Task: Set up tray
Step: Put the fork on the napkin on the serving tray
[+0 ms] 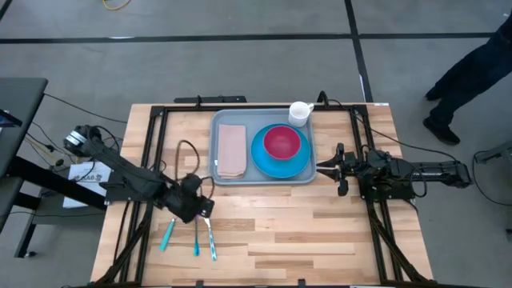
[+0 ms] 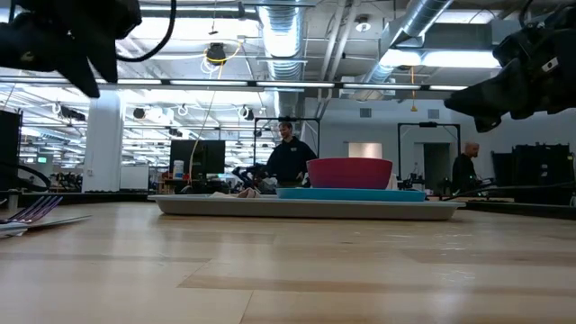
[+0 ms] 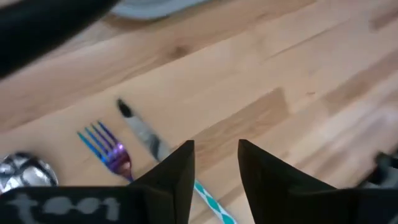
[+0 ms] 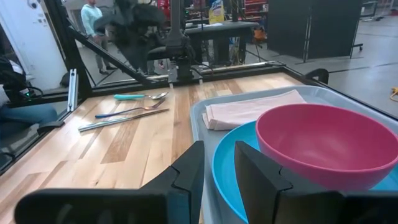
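while the left gripper (image 1: 202, 210) hovers with fingers slightly apart over a fork (image 3: 106, 148), knife (image 3: 142, 129) and spoon (image 3: 23, 170), we see the right gripper (image 1: 327, 167), narrowly parted and empty, just beside the tray (image 1: 222, 174), which sits at the table's back edge holding a folded napkin (image 1: 232, 150), blue plate (image 1: 270, 165), pink bowl (image 1: 282, 142) and white cup (image 1: 300, 113).

Bright even overhead light, soft shadows; left wrist view blurred, low view backlit
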